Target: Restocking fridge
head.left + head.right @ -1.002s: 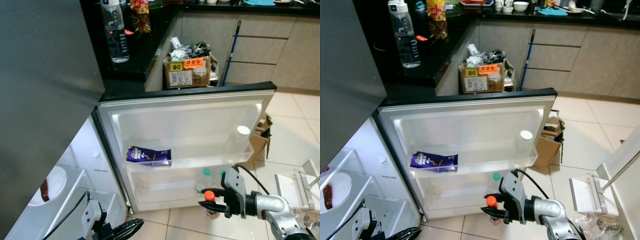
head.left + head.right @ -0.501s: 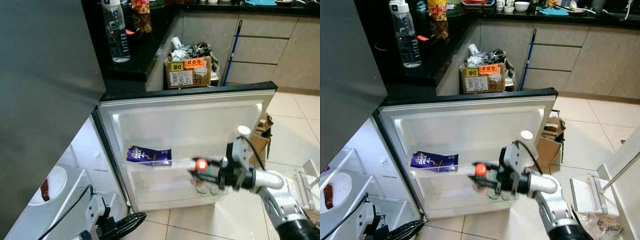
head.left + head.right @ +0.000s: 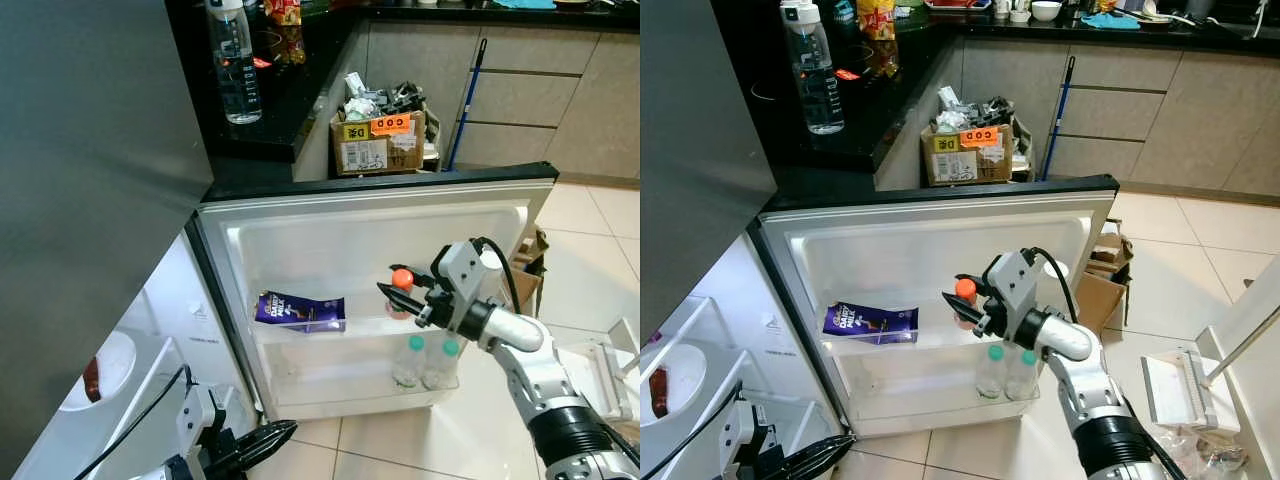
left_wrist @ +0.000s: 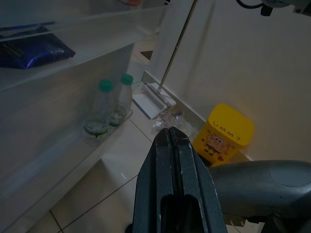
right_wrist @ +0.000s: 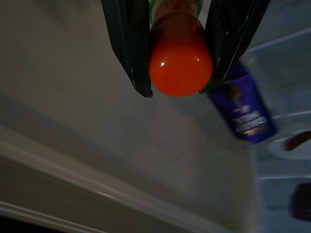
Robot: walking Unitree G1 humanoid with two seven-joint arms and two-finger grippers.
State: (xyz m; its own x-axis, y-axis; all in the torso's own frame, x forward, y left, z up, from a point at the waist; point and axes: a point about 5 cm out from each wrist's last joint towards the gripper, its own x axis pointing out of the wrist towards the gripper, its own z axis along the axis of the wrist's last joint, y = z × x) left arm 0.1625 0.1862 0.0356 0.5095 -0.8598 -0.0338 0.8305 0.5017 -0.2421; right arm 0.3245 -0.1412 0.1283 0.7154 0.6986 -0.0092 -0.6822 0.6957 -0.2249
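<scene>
The fridge door (image 3: 370, 235) stands open toward me with two clear shelves. My right gripper (image 3: 393, 291) is shut on a small orange-capped bottle (image 3: 402, 281) and holds it just above the upper door shelf (image 3: 400, 325); in the right wrist view the orange cap (image 5: 180, 68) sits between both fingers. A purple chocolate pack (image 3: 300, 311) lies on that shelf to the left. Two green-capped bottles (image 3: 428, 362) stand in the lower door shelf. My left gripper (image 3: 268, 438) hangs low by the fridge's foot, fingers (image 4: 171, 145) pressed together.
A white-capped bottle (image 3: 490, 262) stands at the upper shelf's right end, behind my right wrist. A rubbish-filled cardboard box (image 3: 378, 140) and a broom (image 3: 462, 100) are beyond the door. A water bottle (image 3: 232, 65) stands on the black counter. A yellow bin (image 4: 223, 136) is on the floor.
My right gripper has carried the orange-capped bottle up from near the floor, past the lower shelf, to the upper door shelf. The left arm stays low.
</scene>
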